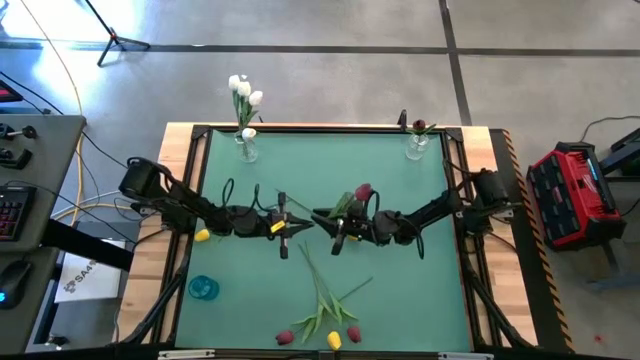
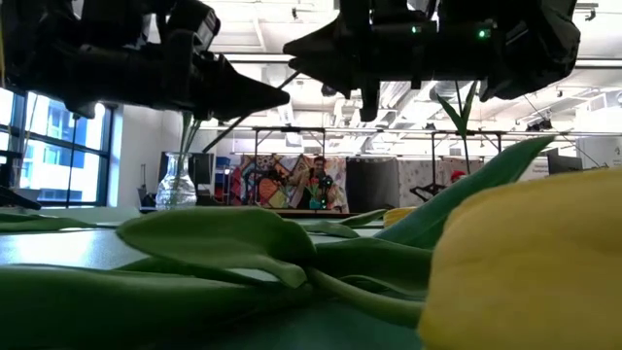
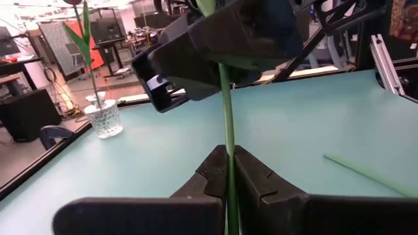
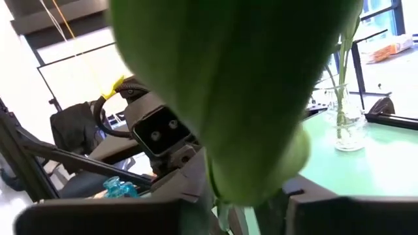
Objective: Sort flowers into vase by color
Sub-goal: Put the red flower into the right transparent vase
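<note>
Mid-bench is crowded: the left end effector point(image 1: 285, 226) and the right end effector point(image 1: 338, 232) meet nose to nose, a red tulip point(image 1: 363, 192) on its stem between them — no passage there. The far corners hold a vase of white tulips point(image 1: 245, 148) and a second vase point(image 1: 417, 146); the green mat point(image 1: 330, 165) between them lies bare. Near the front edge, loose flowers point(image 1: 325, 305) sprawl, and a blue object point(image 1: 203, 288) sits at the left — the front right stays open.

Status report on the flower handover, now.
Left gripper shut on green stem at table centre. Right gripper at the same dark red tulip, grip unclear. Three flowers lie on near edge. Nothing blocking.
</note>
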